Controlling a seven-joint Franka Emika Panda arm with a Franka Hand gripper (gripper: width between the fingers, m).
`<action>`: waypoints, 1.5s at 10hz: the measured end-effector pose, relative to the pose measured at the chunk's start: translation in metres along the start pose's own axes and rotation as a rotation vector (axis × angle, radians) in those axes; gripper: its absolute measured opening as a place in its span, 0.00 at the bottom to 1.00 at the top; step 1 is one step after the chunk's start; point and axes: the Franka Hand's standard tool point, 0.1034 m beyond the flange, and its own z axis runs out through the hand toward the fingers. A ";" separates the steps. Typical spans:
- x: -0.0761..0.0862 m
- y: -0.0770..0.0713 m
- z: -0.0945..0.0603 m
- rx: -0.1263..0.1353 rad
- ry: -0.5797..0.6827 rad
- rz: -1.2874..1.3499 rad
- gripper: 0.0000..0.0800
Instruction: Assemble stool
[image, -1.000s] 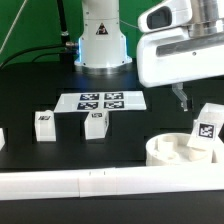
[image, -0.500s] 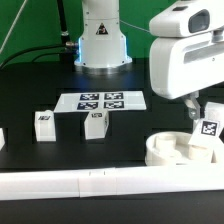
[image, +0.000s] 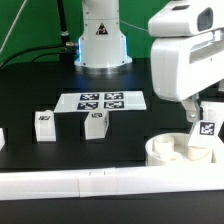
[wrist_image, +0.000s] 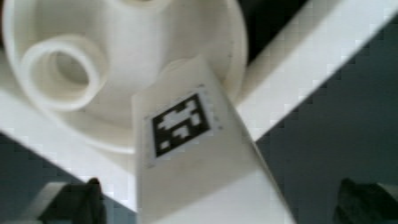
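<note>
The round white seat disc (image: 172, 151) lies at the exterior view's right, just behind the front rail. A white leg (image: 206, 131) with a marker tag stands tilted on the disc's right side. My gripper (image: 199, 112) hangs right over that leg. In the wrist view the leg (wrist_image: 192, 125) lies between my two fingers, with the seat disc (wrist_image: 80, 60) and its round recess behind it. My gripper (wrist_image: 222, 200) is open, and both fingers stand well clear of the leg's sides. Two more legs (image: 44, 122) (image: 96, 123) stand on the table at the left.
The marker board (image: 98, 101) lies in front of the robot base (image: 100, 45). A long white rail (image: 90, 184) runs along the front edge. Another white part (image: 2, 137) shows at the exterior view's left edge.
My arm has moved down slightly and turned the gripper, which hangs over the tilted leg on the seat disc. The parts have not moved.
</note>
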 end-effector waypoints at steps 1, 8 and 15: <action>-0.001 0.001 0.002 -0.017 -0.018 -0.166 0.81; 0.000 0.002 0.010 -0.031 -0.039 -0.120 0.42; 0.004 0.014 0.013 -0.033 -0.009 0.612 0.42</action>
